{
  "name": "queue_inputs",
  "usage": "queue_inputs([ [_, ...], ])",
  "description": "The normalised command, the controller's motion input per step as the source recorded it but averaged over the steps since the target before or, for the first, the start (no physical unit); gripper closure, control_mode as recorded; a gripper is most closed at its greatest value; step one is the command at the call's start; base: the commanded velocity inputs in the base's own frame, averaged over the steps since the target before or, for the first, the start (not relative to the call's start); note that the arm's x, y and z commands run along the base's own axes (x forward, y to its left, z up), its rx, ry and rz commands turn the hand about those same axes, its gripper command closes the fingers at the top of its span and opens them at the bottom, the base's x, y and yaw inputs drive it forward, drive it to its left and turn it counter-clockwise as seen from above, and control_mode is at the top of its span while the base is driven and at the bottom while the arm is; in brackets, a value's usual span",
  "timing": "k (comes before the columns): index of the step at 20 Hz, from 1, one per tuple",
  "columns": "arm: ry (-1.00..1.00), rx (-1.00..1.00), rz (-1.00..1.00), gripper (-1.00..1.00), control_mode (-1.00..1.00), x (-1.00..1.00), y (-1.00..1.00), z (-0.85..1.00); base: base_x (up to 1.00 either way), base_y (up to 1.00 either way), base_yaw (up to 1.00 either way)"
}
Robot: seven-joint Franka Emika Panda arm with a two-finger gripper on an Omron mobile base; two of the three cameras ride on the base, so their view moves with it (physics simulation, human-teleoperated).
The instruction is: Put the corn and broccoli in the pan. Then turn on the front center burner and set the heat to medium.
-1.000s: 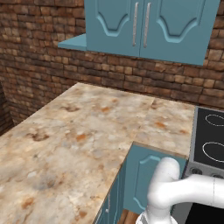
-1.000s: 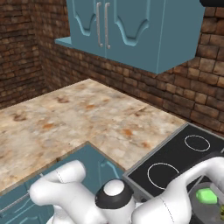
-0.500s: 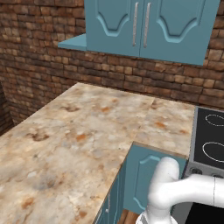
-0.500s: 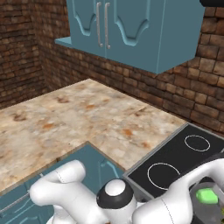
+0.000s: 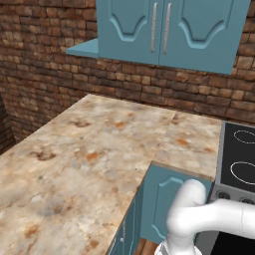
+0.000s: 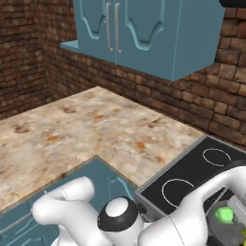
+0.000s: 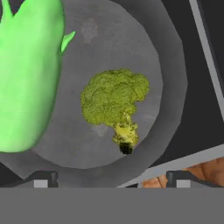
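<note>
My fingers (image 7: 110, 179) stand wide apart over the pan (image 7: 173, 94), gripping nothing, their two dark tips poking up at the bottom of the hand view. The broccoli (image 7: 115, 101) lies on the pan's grey floor near the middle of the frame, its pale stem pointing down toward me. The corn (image 7: 27, 74) fills the upper left, bright green, resting partly inside the pan, over its left rim (whether it touches the floret I can't tell; a strip of grey shows between them). In the right base view, my arm reaches to the lower right across the black cooktop (image 6: 192, 168), beside the speckled bench (image 6: 96, 129), with a green blob at the lower right edge.
</note>
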Motion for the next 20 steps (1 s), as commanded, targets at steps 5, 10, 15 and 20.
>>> queue_inputs([
  [5, 0.00, 0.00, 0.10, -1.00, -1.00, -0.35, 0.68, 0.56, 0.00, 0.00, 0.00],
  [10, 0.01, 0.00, 0.16, -1.00, -1.00, -0.39, 0.88, 0.43, 0.00, 0.00, 0.00],
  [15, 0.00, -0.02, 0.18, -1.00, -1.00, -0.31, 0.99, 0.38, 0.00, 0.00, 0.00],
  [20, 0.00, -0.01, 0.18, -1.00, -1.00, -0.17, 1.00, 0.24, 0.00, 0.00, 0.00],
])
